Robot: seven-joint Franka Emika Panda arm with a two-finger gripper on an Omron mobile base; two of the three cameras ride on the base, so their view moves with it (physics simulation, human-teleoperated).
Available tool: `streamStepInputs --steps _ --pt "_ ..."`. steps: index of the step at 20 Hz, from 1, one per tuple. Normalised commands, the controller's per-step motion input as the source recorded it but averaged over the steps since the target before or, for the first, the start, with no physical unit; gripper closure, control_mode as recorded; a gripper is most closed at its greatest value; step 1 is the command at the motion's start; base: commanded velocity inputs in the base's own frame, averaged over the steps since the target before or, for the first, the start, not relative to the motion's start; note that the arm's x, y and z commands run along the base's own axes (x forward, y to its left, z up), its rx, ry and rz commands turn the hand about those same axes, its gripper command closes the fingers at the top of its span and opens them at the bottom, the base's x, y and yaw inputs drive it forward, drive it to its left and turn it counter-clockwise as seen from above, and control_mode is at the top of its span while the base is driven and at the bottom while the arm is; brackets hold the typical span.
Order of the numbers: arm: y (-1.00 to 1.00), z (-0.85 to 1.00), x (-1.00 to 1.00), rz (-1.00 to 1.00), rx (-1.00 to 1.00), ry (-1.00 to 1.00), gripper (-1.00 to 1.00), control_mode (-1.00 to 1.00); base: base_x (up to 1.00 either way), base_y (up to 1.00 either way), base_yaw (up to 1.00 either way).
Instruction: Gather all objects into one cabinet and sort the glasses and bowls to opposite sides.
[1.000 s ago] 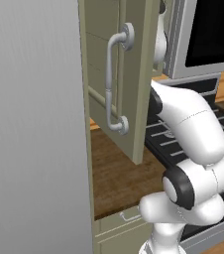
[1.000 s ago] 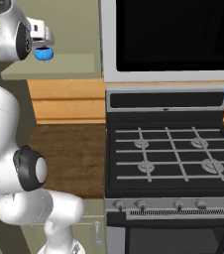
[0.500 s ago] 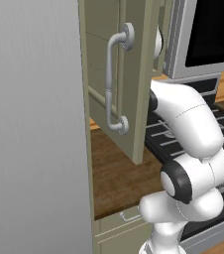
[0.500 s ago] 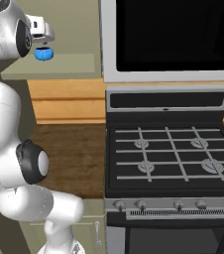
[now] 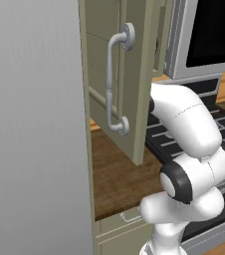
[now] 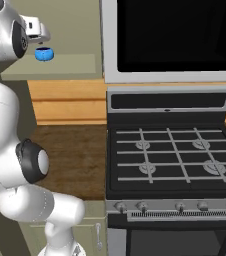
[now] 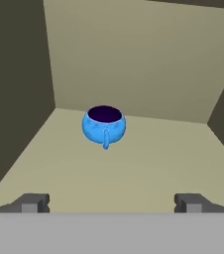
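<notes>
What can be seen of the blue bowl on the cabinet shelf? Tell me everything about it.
The blue bowl is small, round and glossy bright blue, with a dark, near-black inside that looks empty. A short blue nub hangs down its near side in the hand view. It stands upright, mouth up, on the pale green shelf inside the cabinet, toward the back wall and apart from the side walls. Nothing but the shelf touches it: the open gripper hangs short of it, fingertips spread wide. The right base view shows it too.

Pale green shelf (image 7: 148, 163): blue bowl (image 7: 104, 125) upright.
</notes>
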Motion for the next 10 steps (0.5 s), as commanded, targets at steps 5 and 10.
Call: streamStepInputs --steps 5,10 --pt "0.04 0.00 0.01 0.00 0.00 0.00 -1.00 -1.00 0.00 0.00 0.00" --pt "0.03 -0.02 0.06 0.00 0.00 0.00 -1.00 -1.00 0.00 0.00 0.00"
